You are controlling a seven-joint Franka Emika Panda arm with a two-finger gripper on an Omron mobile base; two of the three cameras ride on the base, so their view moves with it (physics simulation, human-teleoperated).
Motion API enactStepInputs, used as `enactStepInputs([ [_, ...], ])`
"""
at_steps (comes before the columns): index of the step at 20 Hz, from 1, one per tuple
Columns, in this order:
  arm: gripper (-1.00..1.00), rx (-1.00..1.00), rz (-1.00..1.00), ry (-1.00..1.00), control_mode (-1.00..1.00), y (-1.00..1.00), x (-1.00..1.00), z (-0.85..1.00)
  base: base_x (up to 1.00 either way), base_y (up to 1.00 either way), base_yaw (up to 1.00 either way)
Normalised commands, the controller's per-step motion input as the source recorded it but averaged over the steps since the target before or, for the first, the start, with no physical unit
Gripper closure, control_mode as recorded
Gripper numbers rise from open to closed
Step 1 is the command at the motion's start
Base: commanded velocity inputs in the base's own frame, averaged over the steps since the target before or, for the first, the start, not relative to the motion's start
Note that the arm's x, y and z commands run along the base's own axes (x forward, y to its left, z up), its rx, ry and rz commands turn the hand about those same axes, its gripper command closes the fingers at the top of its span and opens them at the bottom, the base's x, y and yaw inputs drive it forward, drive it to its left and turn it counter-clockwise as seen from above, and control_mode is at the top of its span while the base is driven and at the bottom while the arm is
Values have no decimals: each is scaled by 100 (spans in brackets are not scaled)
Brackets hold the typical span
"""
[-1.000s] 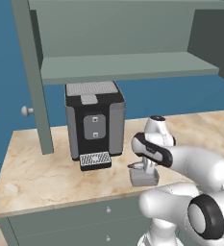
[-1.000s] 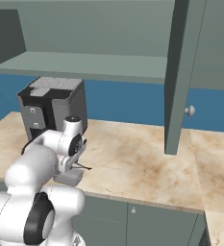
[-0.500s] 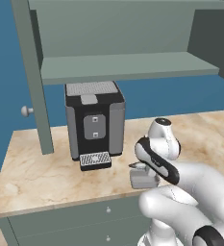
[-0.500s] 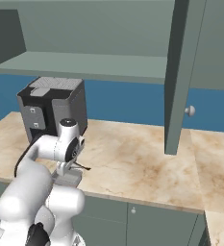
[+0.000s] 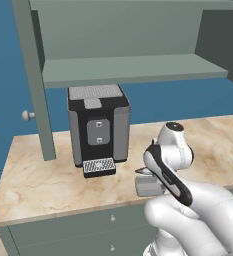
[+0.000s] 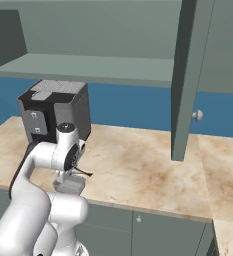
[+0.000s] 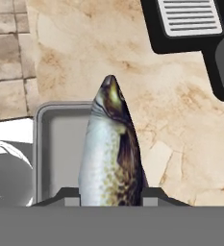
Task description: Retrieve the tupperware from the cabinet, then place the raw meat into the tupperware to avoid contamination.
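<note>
Grey plastic shows under the fish in the hand view: the tupperware sits on the marble counter near its front edge, in front of the coffee machine and off to one side of it. The gripper grasps the fish between its fingers, head pointing away, hanging partly over the container's rim. Judged from this, the placing step is in hand; next comes centring the fish over the tub, lowering and letting go.

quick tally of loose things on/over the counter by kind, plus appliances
Tupperware: 1, on the counter
Raw meat (fish): 1, held in the gripper over the tupperware
Coffee machine: 1
Total: 3
</note>
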Motion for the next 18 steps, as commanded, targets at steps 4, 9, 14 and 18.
enactStepInputs([
  [4, 100, 0, 0, 0, -100, 12, -12, -22, 0, 0, 0],
  [9, 100, 0, 0, 1, -100, 13, -6, -27, 0, 0, 0],
  [14, 100, 0, 0, 4, -100, 8, -3, -34, 0, 0, 0],
  [18, 100, -1, 0, 9, -100, 0, -10, -38, 0, 0, 0],
])
